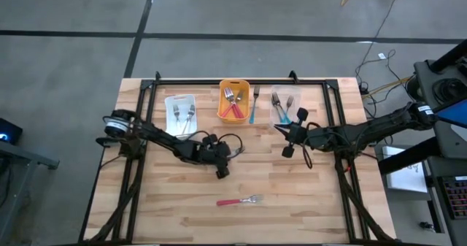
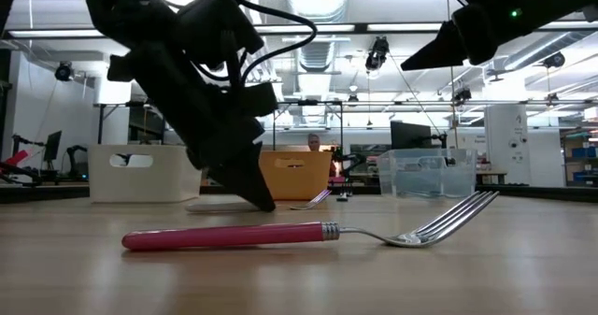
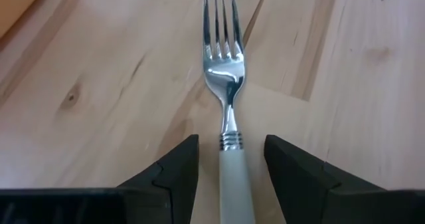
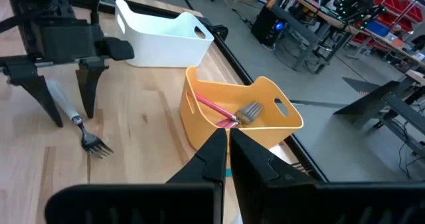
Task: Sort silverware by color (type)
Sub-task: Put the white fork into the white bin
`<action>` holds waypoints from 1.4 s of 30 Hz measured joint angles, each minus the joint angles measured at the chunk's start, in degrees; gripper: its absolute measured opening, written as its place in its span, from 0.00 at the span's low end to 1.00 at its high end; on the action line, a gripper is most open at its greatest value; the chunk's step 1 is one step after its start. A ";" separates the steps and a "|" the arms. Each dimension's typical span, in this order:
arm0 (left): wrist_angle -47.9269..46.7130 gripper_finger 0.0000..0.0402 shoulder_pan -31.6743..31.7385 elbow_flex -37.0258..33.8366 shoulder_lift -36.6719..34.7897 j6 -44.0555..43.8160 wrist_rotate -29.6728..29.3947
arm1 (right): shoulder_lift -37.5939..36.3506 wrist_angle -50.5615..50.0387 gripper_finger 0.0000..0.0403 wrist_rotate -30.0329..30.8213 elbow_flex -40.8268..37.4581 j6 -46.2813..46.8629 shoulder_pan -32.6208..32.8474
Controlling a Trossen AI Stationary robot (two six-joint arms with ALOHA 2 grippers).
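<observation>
Forks with silver metal heads are the matter here, and the left hand [image 3: 231, 167] stands over one of them: a white-handled metal fork [image 3: 229, 111] lying flat on the pale wooden surface [image 1: 292, 195], a little left of centre in the high view. The two dark fingers [image 3: 176, 167] stand apart on either side of the white handle, just behind the ringed neck, not yet pressing it, so this looks like the approach to a grasp along the handle's narrow sides.

Near the top edge of the surface stand three bins, probably one for each colour. The white rectangular bin [image 1: 180, 113] at upper left holds forks whose handles cannot be made out, and I judge the white fork should go there. The orange rectangular bin [image 1: 234, 102] in the upper middle holds red-handled forks [image 4: 226, 114]. The clear rectangular bin [image 1: 286, 106] at upper right holds forks with teal handles, and one teal-handled fork [image 1: 254, 104] lies outside, between the orange and clear bins.

Low in the centre lies a red-handled fork [image 2: 308, 231], not sorted yet. The right hand [image 4: 227, 151] waits in the upper right with fingers pressed together, holding nothing.
</observation>
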 joint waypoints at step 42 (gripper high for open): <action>30.60 0.01 -4.60 -10.02 1.70 -3.65 -8.92 | -0.09 0.29 0.03 0.00 0.05 -1.14 0.00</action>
